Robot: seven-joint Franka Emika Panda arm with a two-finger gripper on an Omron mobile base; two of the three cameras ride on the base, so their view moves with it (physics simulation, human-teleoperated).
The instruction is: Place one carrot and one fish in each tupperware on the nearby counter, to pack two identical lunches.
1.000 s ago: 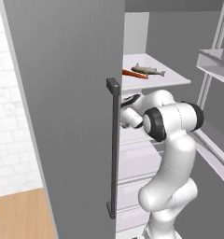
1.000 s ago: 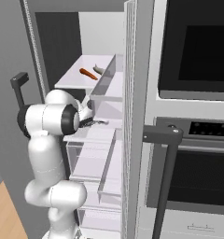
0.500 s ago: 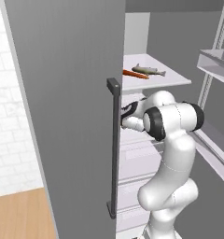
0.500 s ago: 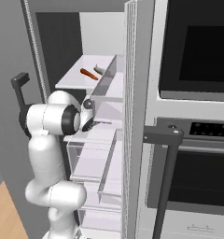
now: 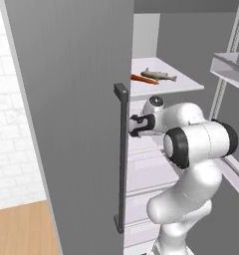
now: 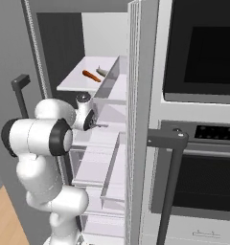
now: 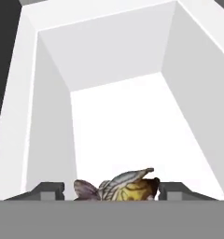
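Now we see the tool [image 7: 111, 191] drawn further back from the fridge's white compartment [image 7: 118, 70] than a second ago, its jaws narrowing around a fish [image 7: 121, 186] lying between them; whether they grip it yet, we cannot tell. We judge the first pick is under way. This fish looks yellowish with grey fins. Another fish [image 5: 159, 75] and a carrot [image 5: 144, 79] lie together on the upper shelf [image 5: 186, 85].
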